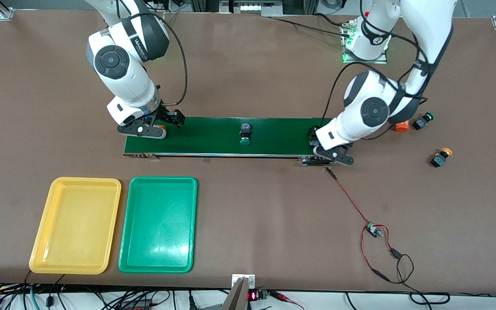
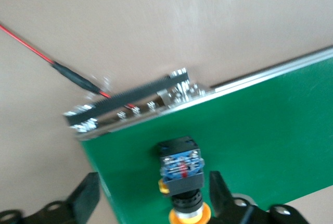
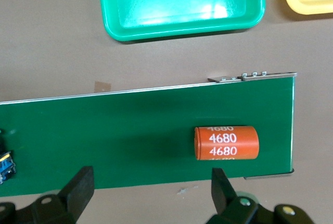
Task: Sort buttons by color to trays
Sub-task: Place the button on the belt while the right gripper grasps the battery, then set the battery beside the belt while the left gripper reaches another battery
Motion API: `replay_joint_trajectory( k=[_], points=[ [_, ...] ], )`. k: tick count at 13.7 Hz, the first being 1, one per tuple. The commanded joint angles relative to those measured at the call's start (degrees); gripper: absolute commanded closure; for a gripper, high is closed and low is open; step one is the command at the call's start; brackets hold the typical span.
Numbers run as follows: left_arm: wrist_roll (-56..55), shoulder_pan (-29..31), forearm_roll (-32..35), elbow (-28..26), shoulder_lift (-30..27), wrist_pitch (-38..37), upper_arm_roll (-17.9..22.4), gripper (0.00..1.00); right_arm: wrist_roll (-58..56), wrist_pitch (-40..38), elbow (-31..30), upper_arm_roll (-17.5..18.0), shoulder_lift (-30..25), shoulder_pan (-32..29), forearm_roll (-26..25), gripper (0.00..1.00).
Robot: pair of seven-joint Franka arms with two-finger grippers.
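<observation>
One yellow button [image 2: 182,179], seemingly loose between the spread left gripper [image 2: 153,195], wrist-view only.

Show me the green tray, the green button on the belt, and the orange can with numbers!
green tray [image 1: 158,224], front view, on its bare floor.
green button [image 1: 245,140], front view, on its round green cap.
orange cylinder [image 3: 226,142], right wrist view, on its printed side.

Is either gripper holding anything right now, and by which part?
Nothing is held. The left gripper stands open around a yellow button on the belt; the right gripper is open.
</observation>
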Motion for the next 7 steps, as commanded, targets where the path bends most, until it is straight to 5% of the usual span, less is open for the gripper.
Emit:
replay_joint_trajectory(
  k=[1,7],
  points=[
    [1.1,4.4,0.8,0.9,-4.3,-4.4,0.8,0.00,0.7,-1.4,3.1,0.2,1.8,-0.3,-1.6,0.00],
    [1.2,18.9,1.0,0.3,-4.6,-8.8,0.9,0.00,0.8,-2.7,3.8,0.2,2.9,0.1,-2.4,0.00]
  ],
)
